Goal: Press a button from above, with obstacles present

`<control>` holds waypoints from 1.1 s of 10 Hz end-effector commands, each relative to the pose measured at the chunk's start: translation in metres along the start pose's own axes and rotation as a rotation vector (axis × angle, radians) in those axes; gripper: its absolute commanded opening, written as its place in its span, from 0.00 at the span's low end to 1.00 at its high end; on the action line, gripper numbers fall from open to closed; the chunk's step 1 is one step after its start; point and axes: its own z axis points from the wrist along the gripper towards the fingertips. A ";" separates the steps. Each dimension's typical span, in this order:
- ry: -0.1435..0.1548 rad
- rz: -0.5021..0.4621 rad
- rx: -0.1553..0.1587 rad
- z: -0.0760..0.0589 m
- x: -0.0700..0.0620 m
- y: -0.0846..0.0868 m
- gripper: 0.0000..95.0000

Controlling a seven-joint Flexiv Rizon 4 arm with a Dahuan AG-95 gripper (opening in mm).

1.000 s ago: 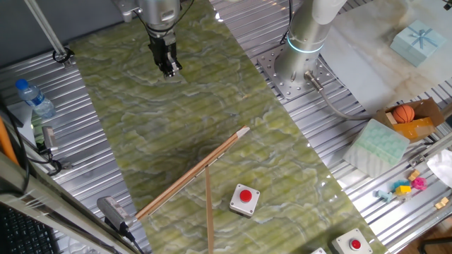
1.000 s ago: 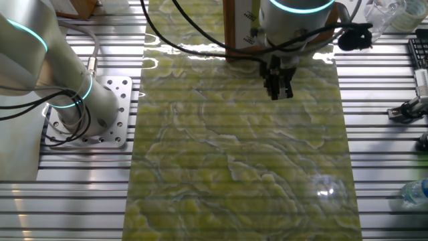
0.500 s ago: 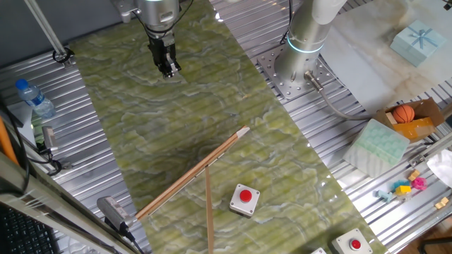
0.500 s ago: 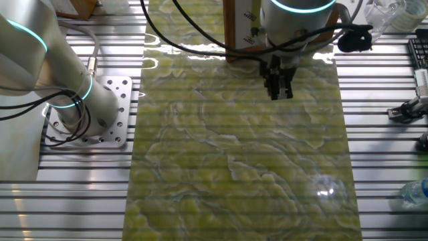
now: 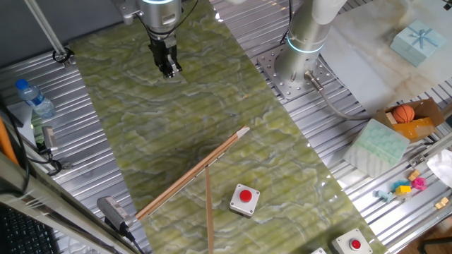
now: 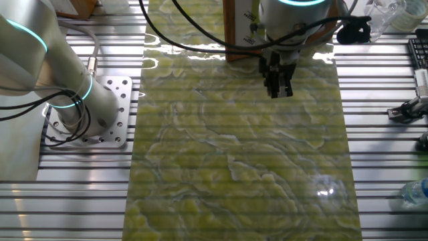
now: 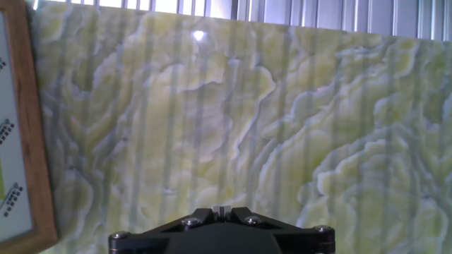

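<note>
Still approach: gripper (image 5: 168,69) at desk's far edge, fingers closed; next, clear the board, descend on button (image 5: 245,195).

My gripper (image 5: 168,68) hangs over the far end of the mat (image 5: 212,120), well apart from the button box (image 5: 244,200), which sits on the mat's near end. Between us stands a wood-framed board: it slants across the mat, and its support leg runs from its middle toward the near edge, just left of the button box. A second button box (image 5: 354,244) sits on the mat at the near right corner, and a water bottle (image 5: 34,99) lies on the slatted table to the left.
</note>
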 end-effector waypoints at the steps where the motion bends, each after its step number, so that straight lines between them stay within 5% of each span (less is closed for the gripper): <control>1: 0.000 -0.007 -0.003 0.000 0.000 0.000 0.00; 11: -0.006 -0.016 -0.005 -0.009 -0.011 0.010 0.00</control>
